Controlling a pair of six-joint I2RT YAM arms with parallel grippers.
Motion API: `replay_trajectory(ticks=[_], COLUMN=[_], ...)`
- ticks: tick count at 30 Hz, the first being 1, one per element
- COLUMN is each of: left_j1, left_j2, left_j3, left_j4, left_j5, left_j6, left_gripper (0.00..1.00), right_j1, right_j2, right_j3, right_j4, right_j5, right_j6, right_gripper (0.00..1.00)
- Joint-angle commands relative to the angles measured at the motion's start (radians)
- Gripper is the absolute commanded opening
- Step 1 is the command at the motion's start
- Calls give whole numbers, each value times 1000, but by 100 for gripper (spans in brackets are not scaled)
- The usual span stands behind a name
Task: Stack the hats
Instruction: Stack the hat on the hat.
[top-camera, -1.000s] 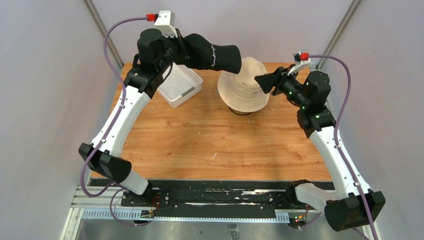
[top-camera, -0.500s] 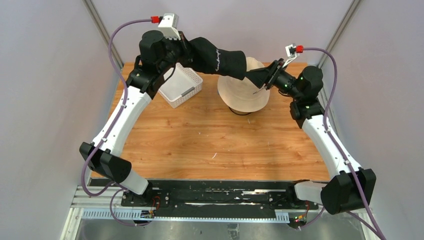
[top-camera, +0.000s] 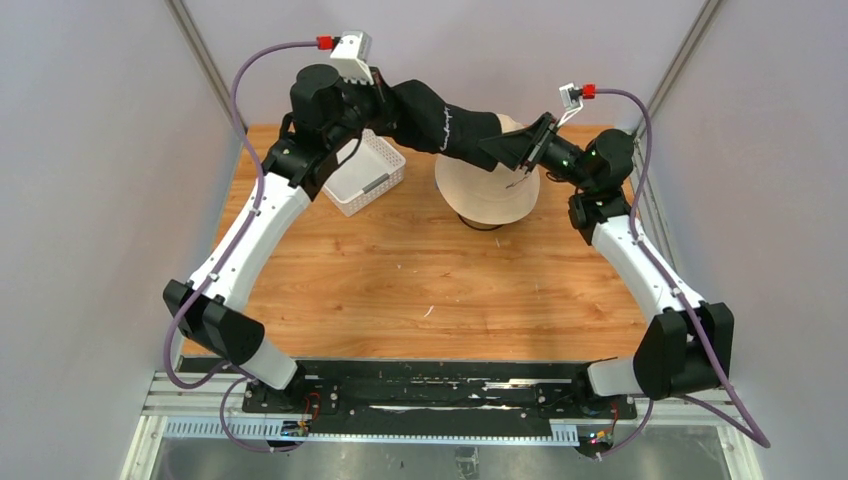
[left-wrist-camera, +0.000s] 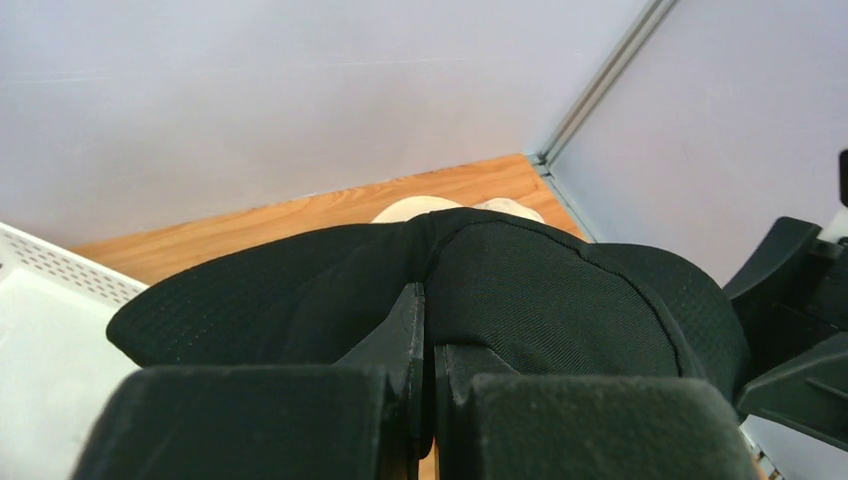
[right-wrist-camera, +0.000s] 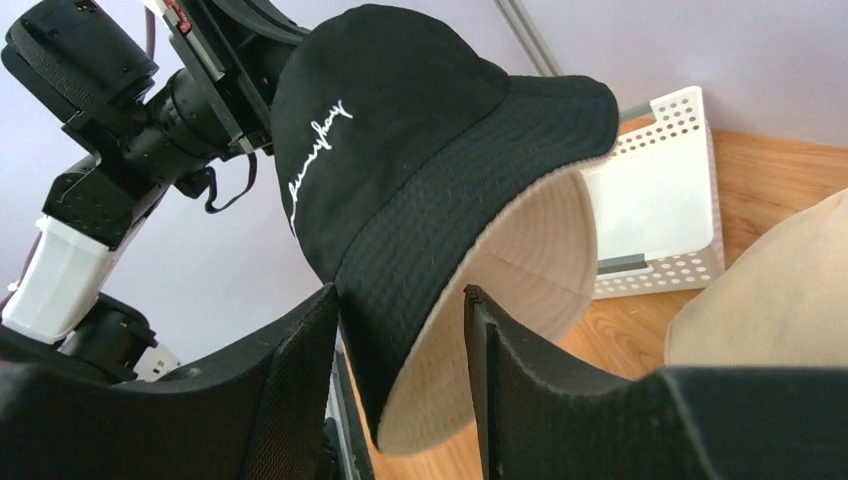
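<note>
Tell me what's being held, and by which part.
The left gripper pinches the black hat by a fold of its crown. The right gripper straddles the brim, fingers open, not gripping.

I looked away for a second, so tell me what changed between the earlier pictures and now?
The left gripper, shut on the black hat, carried it rightward toward the beige hat. The right gripper swung up and in; its open jaws now straddle the brim. Beige hat and basket stayed put.

1. Wooden table (top-camera: 400, 290) with warm grain, under soft, even light
2. Plain pale grey-lavender walls (top-camera: 90, 200) on three sides
3. Metal posts (top-camera: 205, 60) in both far corners
4. Black rail (top-camera: 450, 385) along the table's near edge
</note>
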Motion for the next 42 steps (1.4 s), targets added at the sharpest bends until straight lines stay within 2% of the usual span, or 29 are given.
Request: replay_trajectory(ticks=[1, 4, 6, 10, 11, 14, 15, 17, 19, 20, 24, 28, 32, 37, 42], left_j1=[-38, -61, -69, -79, -80, -79, -79, -79, -79, -79, -77, -77, -76, -74, -71], left_j2=[29, 45, 57, 76, 78, 73, 68, 49, 28, 16, -50, -102, -88, -107, -107], left_j3=[30, 46, 52, 71, 72, 71, 69, 59, 43, 30, -59, -163, -192, -289, -319], left_j4=[39, 27, 27, 15, 15, 12, 9, 11, 17, 24, 104, 188, 181, 262, 273], left_j5=[13, -3, -8, -26, -29, -53, -66, -115, -157, -183, -308, -370, -365, -362, -341], left_j6=[-1, 10, 14, 24, 27, 38, 43, 60, 78, 86, 111, 126, 116, 88, 72], left_gripper=[0, 0, 0, 0, 0, 1, 5, 23, 49, 58, 82, 93, 94, 94, 94], right_j1=[-5, -2, 1, 2, 2, 0, -3, -7, -12, -16, -34, -48, -51, -48, -39], right_j2=[38, 56, 61, 60, 56, 47, 48, 57, 79, 94, 181, 268, 357, 476, 600], right_j3=[38, 45, 49, 54, 56, 81, 98, 137, 189, 219, 368, 484, 593, 721, 845], right_j4=[154, 194, 202, 187, 178, 130, 120, 108, 127, 144, 273, 364, 374, 422, 429], right_j5=[-67, -85, -90, -93, -90, -80, -79, -84, -92, -95, -116, -112, -112, -121, -115], right_j6=[110, 144, 152, 151, 148, 117, 114, 126, 164, 189, 352, 498, 556, 625, 637], right_gripper=[49, 46, 39, 4, 1, 0, 1, 1, 0, 0, 1, 1, 1, 1, 1])
